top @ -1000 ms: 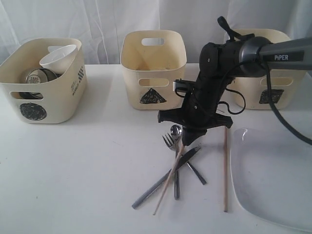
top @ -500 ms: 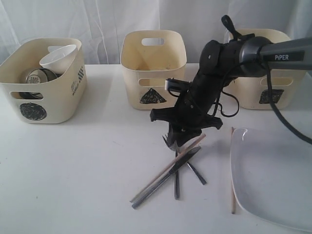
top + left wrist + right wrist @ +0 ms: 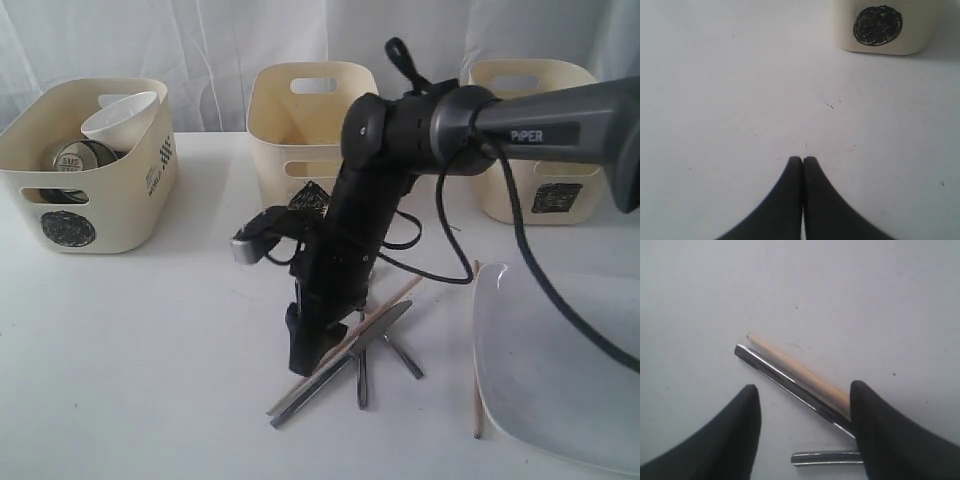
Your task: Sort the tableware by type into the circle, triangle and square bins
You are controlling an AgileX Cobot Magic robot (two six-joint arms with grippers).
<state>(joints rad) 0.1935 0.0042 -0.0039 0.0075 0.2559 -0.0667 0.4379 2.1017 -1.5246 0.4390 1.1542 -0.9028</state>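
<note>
My right gripper (image 3: 306,352) hangs open over the near ends of a crossed pile of cutlery in the middle of the table, with nothing held. In the right wrist view the gripper (image 3: 805,387) straddles a wooden chopstick (image 3: 795,367), a steel knife handle (image 3: 785,382) and another steel handle (image 3: 825,457). The chopstick (image 3: 385,305) lies alongside the knife (image 3: 385,320). A second chopstick (image 3: 477,350) lies beside the white square plate (image 3: 560,370). The arm hides the fork and spoon heads. My left gripper (image 3: 802,160) is shut and empty above bare table near the circle bin (image 3: 880,25).
Three cream bins stand along the back: circle bin (image 3: 70,205) holding a white bowl (image 3: 120,115) and a steel mug (image 3: 70,158), triangle bin (image 3: 313,140) behind the arm, square bin (image 3: 540,150) at the right. The plate overhangs the front right corner.
My right gripper opened and swung left to the pile's near ends. The chopstick it lifted now lies beside the knife. The other chopstick shifted right, against the plate.
</note>
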